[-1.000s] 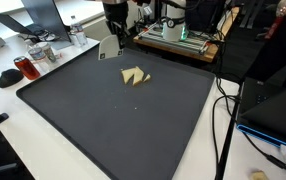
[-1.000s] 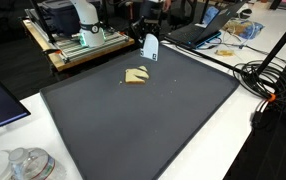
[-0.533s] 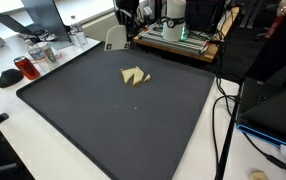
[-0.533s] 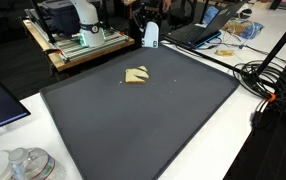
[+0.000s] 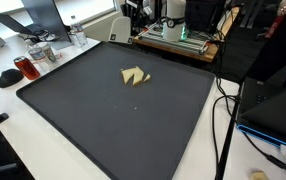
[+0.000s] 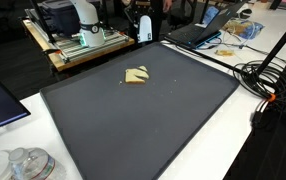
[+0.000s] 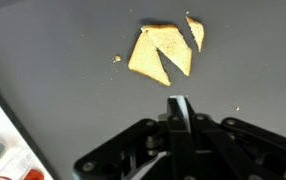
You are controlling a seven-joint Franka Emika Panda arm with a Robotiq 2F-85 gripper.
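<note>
Tan flat pieces (image 5: 134, 75) lie together on a large dark grey mat (image 5: 113, 125), seen in both exterior views (image 6: 136, 76). In the wrist view the big tan piece (image 7: 163, 52) has a small sliver (image 7: 195, 32) beside it and a crumb (image 7: 116, 59) nearby. My gripper (image 7: 179, 106) is shut with the two fingers pressed on a thin, pale thing between them. It hangs high above the mat, nearly over the pieces (image 6: 143, 27).
A wooden tray with equipment (image 5: 178, 38) stands behind the mat. A red object (image 5: 26, 68) and jars (image 5: 43, 52) sit beside it. Cables (image 5: 223, 110) run along one side. A laptop (image 6: 198, 35) and glassware (image 6: 23, 162) flank the mat.
My gripper has risen and moved a little nearer to over the tan pieces. The pieces have not moved.
</note>
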